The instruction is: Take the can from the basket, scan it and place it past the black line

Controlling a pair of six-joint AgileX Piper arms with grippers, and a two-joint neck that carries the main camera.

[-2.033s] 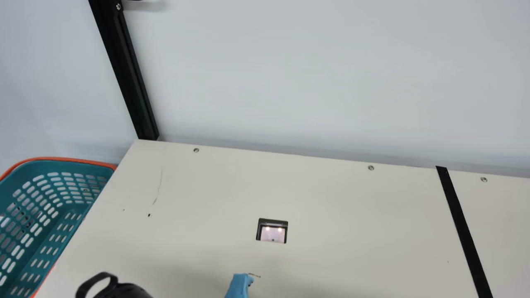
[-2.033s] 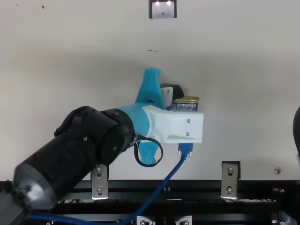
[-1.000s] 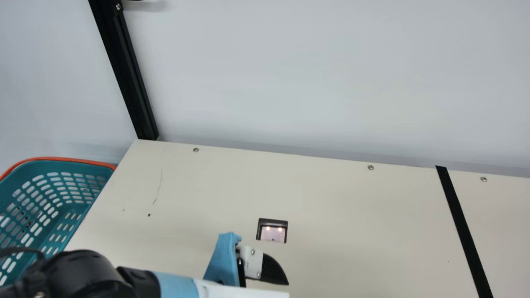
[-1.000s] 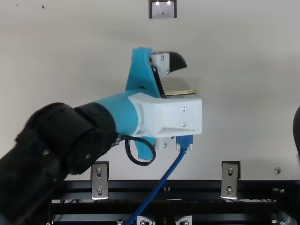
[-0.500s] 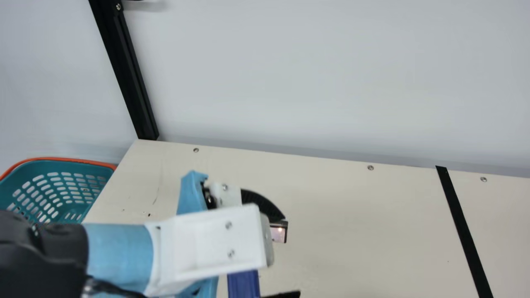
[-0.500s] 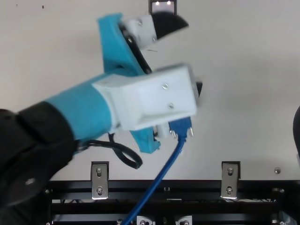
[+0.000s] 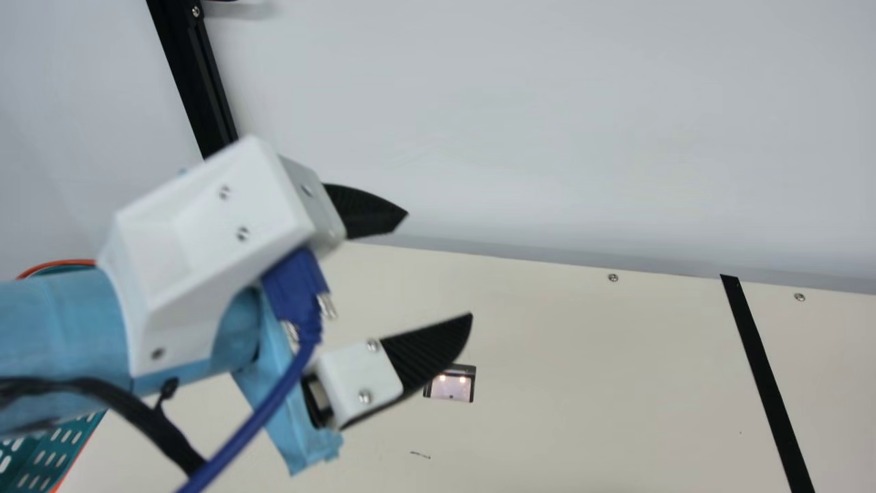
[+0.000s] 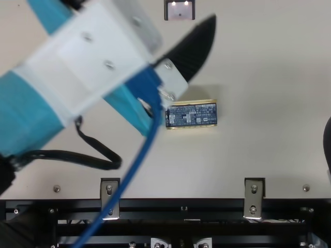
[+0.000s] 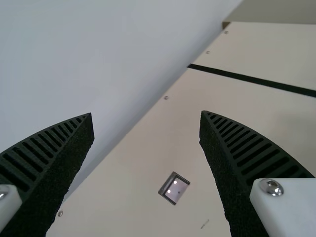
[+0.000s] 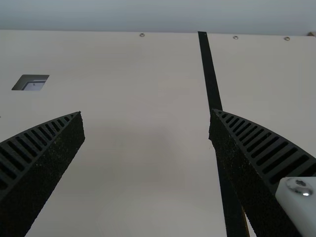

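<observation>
while the can (image 8: 191,114) lies on the table (image 8: 264,150), the left pincer (image 7: 439,264) gapes; the right pincer (image 8: 329,144) likewise

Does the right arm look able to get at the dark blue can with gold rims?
Probably yes: the right gripper has its jaws apart, and in the top view nothing stands between the can and that arm. Reach is unsure.

Pictured beyond the worktop's (image 7: 616,376) far edge: a pale wall (image 7: 520,123), with a black post (image 7: 191,82) toward the left. Dotted along that edge: screws (image 7: 612,277). Fixed across the near edge, over black rails (image 8: 207,205): two brackets (image 8: 109,199). Well inside the edges: a thin mark (image 7: 420,454).
</observation>
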